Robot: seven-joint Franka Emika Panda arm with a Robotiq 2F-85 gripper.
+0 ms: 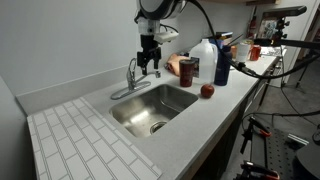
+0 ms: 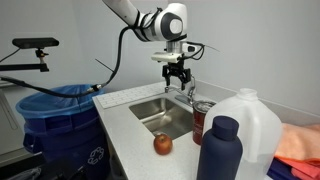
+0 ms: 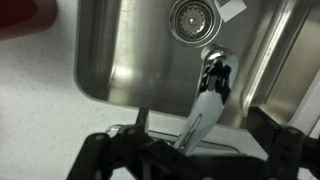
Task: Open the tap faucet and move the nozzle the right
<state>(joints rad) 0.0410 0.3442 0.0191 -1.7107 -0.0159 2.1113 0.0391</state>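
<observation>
- Gripper (image 1: 150, 68): jaws wide apart and holding nothing. It hangs just above the tap faucet (image 1: 130, 80).
- In the wrist view, the fingers (image 3: 100, 150) sit at either side of the frame, with the nozzle (image 3: 205, 100) running up between them. We can't tell whether anything is touching.
- The tap stands on the back rim of the sink (image 1: 120, 105). The nozzle reaches out over the basin towards the drain (image 3: 190, 18).
- Risk 1: we close on the wrong part. A thin strip beside the nozzle root, probably the lever (image 3: 141, 120), is very near it, so a small offset would grab the nozzle first and leave the tap shut.
- Risk 2: slip. The metal is shiny and slim, so a shallow or off-centre pinch could skate off mid-turn.
- Risk 3: descending too far would drive the fingers into the base plate or counter.
- Risk 4: sweep clearance. The brown tumbler (image 2: 203, 120) stands near the tap, so a wide swing of the arm could knock it.
</observation>
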